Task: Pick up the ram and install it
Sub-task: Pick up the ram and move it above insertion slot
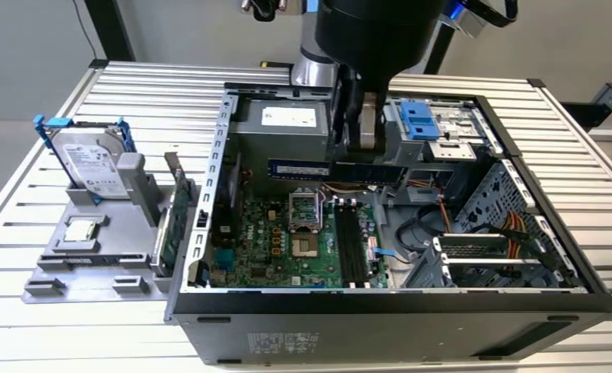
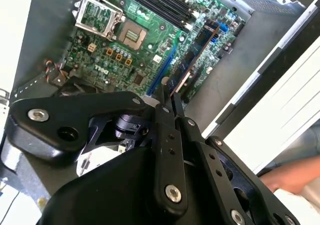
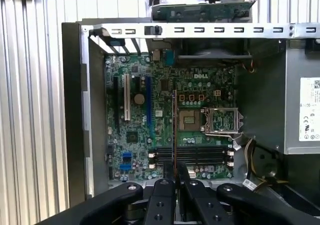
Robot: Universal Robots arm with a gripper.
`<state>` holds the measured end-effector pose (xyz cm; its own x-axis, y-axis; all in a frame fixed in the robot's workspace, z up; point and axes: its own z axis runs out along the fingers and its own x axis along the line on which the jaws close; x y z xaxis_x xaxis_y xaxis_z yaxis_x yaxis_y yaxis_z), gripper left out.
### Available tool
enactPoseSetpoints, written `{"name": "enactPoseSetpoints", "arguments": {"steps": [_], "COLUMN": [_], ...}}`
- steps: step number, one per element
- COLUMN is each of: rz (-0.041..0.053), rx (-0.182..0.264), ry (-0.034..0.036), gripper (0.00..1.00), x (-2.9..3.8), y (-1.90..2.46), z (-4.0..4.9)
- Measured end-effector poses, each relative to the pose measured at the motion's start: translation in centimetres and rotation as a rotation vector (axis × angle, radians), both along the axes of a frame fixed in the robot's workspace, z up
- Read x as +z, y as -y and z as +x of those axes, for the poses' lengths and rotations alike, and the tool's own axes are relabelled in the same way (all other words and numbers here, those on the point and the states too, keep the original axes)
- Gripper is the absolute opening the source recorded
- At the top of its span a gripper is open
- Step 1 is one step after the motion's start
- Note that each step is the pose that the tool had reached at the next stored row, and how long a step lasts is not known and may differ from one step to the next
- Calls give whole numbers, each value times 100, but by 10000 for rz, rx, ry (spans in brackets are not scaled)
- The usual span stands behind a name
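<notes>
While the black arm hangs over the open dark-grey computer case (image 1: 389, 312) on the white slatted desk (image 1: 160, 85), the exterior view shows the end effector (image 1: 361, 151) clamped on the long, thin blue ram stick (image 1: 300, 169). The stick is held aloft inside the case, above the green motherboard (image 1: 274, 241), lying crosswise to the black memory slots (image 1: 349, 249) and not touching them. On the desk at the exterior view's left, a grey fixture (image 1: 78, 268) carries a silver hard drive in a blue frame (image 1: 90, 165), a small square silver processor chip (image 1: 81, 231) and an upright green expansion card (image 1: 176, 221).

In the second wrist view, the black fingers (image 2: 165, 130) are pressed together on the near end of the ram (image 2: 195, 55), which reaches out edge-on over the motherboard (image 2: 115, 60).

In the first wrist view, the ram (image 3: 174, 130) appears as a thin line rising from the closed end effector (image 3: 175, 172), crossing the memory slots (image 3: 200, 155) at a right angle, beside the open processor socket (image 3: 192, 120).
</notes>
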<state>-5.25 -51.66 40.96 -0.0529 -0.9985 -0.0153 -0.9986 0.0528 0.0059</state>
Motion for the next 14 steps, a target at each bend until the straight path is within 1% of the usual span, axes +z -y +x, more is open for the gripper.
{"name": "enactPoseSetpoints", "arguments": {"steps": [3,6,11,14], "rz": [1,1,0,1], "rx": [-70,-101,-107,-107], "ry": [0,0,0,0], "gripper": [0,0,0,0], "x": [-3,-5,-6,-7], "y": [-23,-65,-194,-256], "z": [10,18,29,77]}}
